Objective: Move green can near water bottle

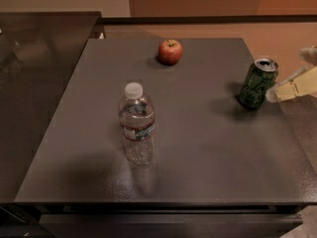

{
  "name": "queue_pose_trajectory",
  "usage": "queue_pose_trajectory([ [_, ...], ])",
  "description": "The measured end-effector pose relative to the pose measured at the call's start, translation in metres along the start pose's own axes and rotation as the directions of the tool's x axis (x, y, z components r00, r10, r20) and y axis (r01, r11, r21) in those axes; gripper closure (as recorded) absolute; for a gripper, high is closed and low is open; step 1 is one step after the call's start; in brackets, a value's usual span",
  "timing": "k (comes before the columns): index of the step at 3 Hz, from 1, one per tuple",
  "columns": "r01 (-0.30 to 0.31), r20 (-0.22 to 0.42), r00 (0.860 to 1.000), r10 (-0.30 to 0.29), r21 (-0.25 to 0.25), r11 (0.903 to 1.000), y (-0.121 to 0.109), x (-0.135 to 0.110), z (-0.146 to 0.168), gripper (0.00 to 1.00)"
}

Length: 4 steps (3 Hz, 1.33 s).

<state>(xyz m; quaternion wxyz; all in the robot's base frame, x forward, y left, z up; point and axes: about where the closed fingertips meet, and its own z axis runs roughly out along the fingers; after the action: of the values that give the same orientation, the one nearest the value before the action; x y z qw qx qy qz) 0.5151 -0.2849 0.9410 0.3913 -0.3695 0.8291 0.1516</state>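
The green can (256, 83), dark green with pale markings and a silver top, stands near the right edge of the dark grey table (198, 148). The water bottle (136, 124), clear with a white cap and a label band, stands upright left of the table's middle, well apart from the can. My gripper (286, 75) comes in from the right edge of the view, just right of the can. Its pale lower finger (293, 89) reaches the can's right side and a second finger (309, 54) shows higher up and apart from it. The gripper is open and holds nothing.
A red apple (170, 52) sits at the back of the table, between the bottle and the can. A dark glossy counter (34, 83) adjoins the table on the left. A tan wall rises behind the table.
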Motion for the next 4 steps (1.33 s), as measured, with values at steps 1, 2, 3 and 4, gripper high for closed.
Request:
queue_pose_trajectory([
  [1, -0.005, 0.008, 1.0, 0.005, -0.023, 0.9997, -0.008, 0.009, 0.025, 0.0],
  [2, -0.005, 0.014, 1.0, 0.006, -0.042, 0.9991, -0.016, 0.014, 0.045, 0.0],
  [3, -0.008, 0.019, 1.0, 0.009, -0.057, 0.9984, -0.023, 0.017, 0.063, 0.16],
  [4, -0.008, 0.034, 0.999, 0.01, -0.065, 0.9979, -0.031, 0.015, 0.073, 0.4],
])
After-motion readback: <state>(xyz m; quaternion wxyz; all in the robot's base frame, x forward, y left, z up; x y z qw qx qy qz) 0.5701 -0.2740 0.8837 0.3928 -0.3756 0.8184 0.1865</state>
